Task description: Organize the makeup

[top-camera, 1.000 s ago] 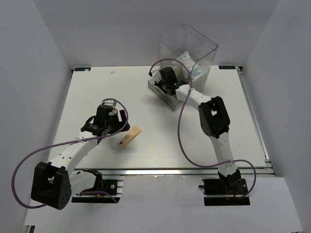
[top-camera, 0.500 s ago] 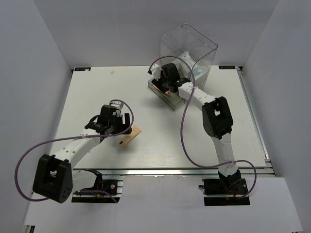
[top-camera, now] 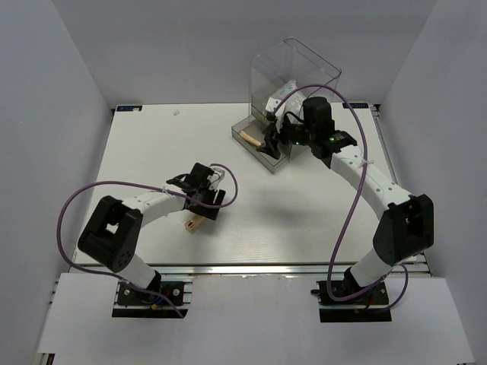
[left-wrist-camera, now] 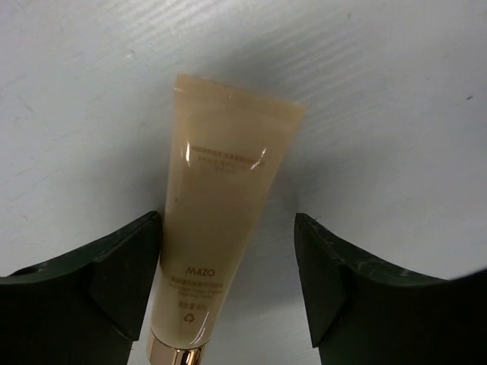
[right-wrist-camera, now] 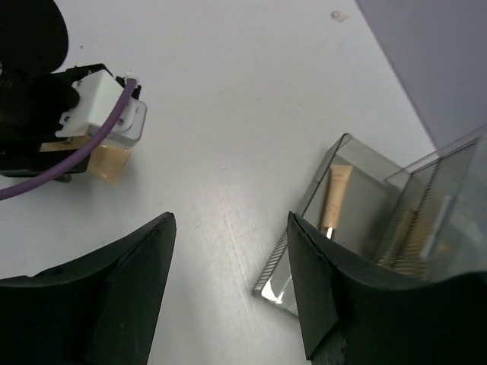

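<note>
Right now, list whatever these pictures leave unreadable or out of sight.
- Top view: the left gripper covers most of the beige tube; only one end shows.
- Left wrist view: the tube's gold cap is cut off by the bottom edge.
- Top view: the right gripper hides part of the open drawer.
- Right wrist view: contents of the clear box blur behind its ribbed wall.

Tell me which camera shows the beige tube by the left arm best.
Left wrist: the tube fills the frame between the open fingers of the left gripper, print and gold cap visible. The top view shows only its end poking out under that gripper; the right wrist catches a beige corner.
</note>
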Motion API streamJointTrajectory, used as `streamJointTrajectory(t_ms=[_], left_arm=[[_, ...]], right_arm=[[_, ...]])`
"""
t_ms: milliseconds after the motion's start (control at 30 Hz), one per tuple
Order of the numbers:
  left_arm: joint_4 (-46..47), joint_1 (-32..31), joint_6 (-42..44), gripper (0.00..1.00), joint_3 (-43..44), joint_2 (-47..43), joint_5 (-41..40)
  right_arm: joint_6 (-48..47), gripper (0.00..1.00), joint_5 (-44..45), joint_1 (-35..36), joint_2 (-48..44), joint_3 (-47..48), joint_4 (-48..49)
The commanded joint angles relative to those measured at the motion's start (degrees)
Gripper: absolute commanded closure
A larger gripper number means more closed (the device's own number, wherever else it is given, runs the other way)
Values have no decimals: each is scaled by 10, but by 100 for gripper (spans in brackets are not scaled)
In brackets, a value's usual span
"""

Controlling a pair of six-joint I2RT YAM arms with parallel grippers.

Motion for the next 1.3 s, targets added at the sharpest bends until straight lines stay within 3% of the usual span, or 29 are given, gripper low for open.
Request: streamJointTrajectory(t_ms=[0, 133, 267, 300, 433, 533, 700, 833, 967, 1067, 1167, 1267], left_arm=[[-30, -15, 32, 22, 19, 9, -59], [-32, -19, 35, 36, 23, 21, -93], [-28, -18, 4, 70, 39, 25, -87], [-27, -19, -7, 71, 55, 21, -82], [34, -19, -87, 71, 109, -10, -25], [158, -18, -215, 71, 166, 13, 54], [293, -12, -394, 71, 291, 174, 122], [356, -6, -581, 72, 428, 293, 107], [374, -5, -692, 71, 497, 363, 52], [357, -5, -731, 64, 539, 395, 18], [344, -5, -748, 42, 568, 419, 19], [352, -5, -753, 33, 583, 429, 30]], right_arm=[[32, 34, -41, -15, -9, -27, 5], [58, 34, -59, -33, -25, -34, 6], [77, 34, -72, -48, -45, -42, 13], [79, 34, -72, -54, -51, -46, 16], [96, 34, -75, -72, -78, -63, 31], [109, 34, -69, -89, -105, -84, 49], [135, 34, -67, -123, -127, -109, 61], [138, 34, -64, -143, -158, -131, 64], [141, 34, -64, -165, -181, -155, 67], [144, 34, -64, -175, -196, -166, 67], [145, 34, -66, -183, -206, -178, 68], [145, 34, -70, -185, -210, -185, 69]])
